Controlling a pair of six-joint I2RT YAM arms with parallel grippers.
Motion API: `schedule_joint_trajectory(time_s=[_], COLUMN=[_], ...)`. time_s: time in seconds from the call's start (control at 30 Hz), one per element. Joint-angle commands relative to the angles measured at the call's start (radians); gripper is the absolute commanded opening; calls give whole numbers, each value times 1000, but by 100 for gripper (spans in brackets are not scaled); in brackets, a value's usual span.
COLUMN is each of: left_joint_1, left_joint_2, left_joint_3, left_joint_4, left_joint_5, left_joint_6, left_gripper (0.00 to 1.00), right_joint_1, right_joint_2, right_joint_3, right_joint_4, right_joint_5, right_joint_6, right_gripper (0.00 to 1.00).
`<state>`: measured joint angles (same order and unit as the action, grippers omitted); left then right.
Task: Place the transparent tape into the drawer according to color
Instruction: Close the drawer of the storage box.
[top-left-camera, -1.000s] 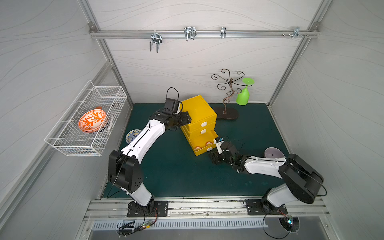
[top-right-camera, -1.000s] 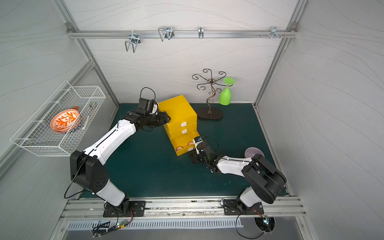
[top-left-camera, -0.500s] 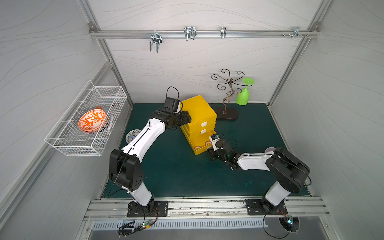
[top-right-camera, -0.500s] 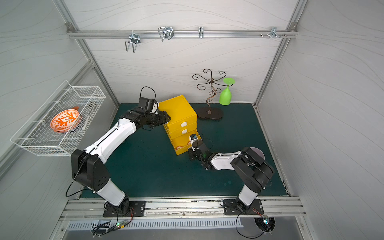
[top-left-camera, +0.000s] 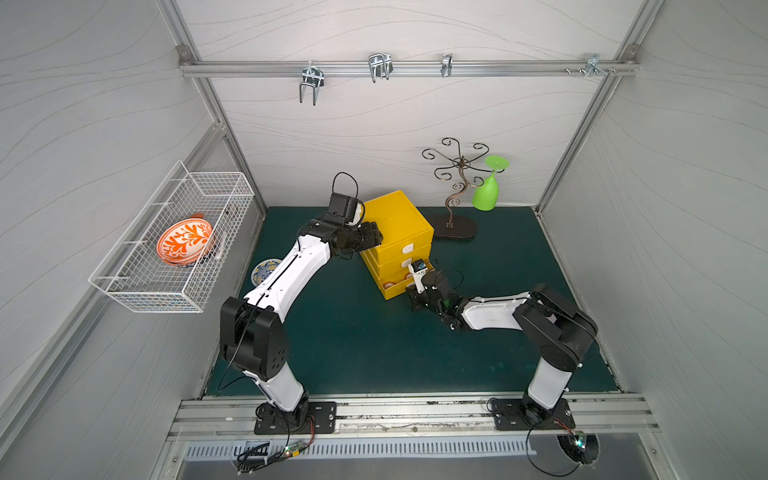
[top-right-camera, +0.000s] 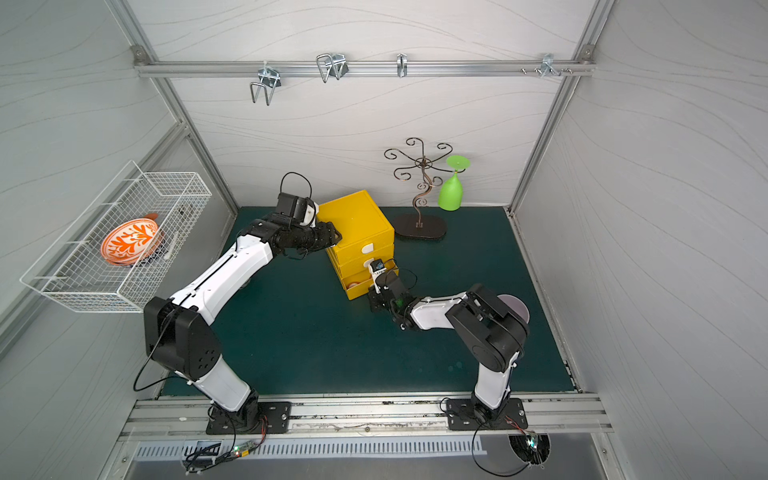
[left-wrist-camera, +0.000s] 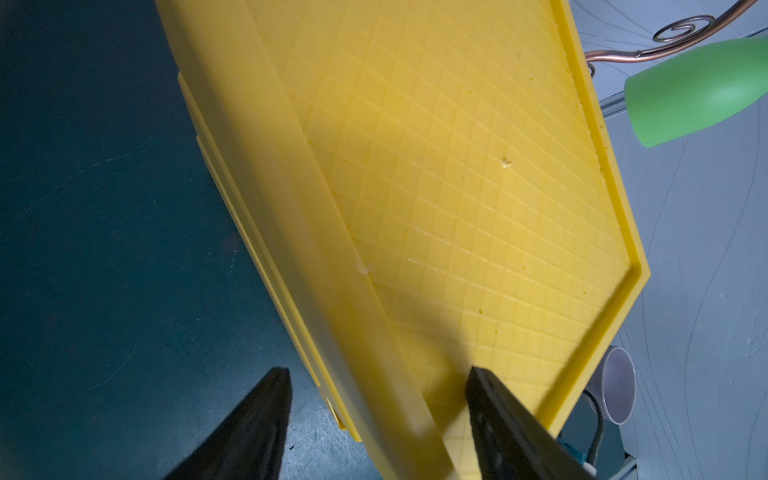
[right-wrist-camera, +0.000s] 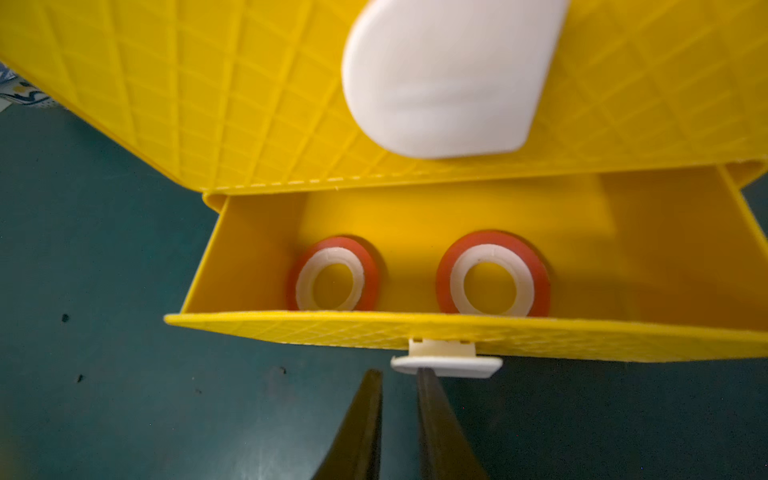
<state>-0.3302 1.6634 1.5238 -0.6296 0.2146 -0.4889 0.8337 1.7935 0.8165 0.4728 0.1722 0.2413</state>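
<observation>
The bottom drawer (right-wrist-camera: 582, 336) of the yellow cabinet (top-left-camera: 395, 216) stands pulled out, and two red-orange tape rolls (right-wrist-camera: 492, 239) lie flat on its floor, side by side and close behind the front wall. No other rolls are in view. The right gripper (right-wrist-camera: 399, 374) has its fingers drawn almost together with nothing between them, and one tip meets only the end of the drawer's white handle (right-wrist-camera: 446, 365), which looks like the setup for pushing the drawer in. That off-centre contact is the main risk. A push there may slide the tip off the thin tab, or twist the drawer so it binds in its slot. The left gripper (left-wrist-camera: 378, 374) sits astride the cabinet's top edge, jaws apart. One finger lies over the quilted top and the other hangs beside the side wall, with mat showing between. If that brace is loose, the light cabinet could skid backwards rather than let the drawer close.
</observation>
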Motion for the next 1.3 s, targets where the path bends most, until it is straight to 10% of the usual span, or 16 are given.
schedule_joint_trajectory(time_s=[0.0,0.93,1.27], left_joint_1=[3,3,3], left_joint_2=[35,61,-108], left_joint_3=[24,47,-88], left_joint_4=[-48,-76,58], left_joint_5=[7,61,15], left_joint_6=[28,59,47], left_gripper=[71,71,100], right_joint_1=[-5,1,7], right_joint_2=[46,158,-93], right_joint_3=[38,117,-2], right_joint_4=[38,167,-64], right_joint_5=[9,33,42], right_joint_6=[-24,-33,-24], right_gripper=[20,17,70])
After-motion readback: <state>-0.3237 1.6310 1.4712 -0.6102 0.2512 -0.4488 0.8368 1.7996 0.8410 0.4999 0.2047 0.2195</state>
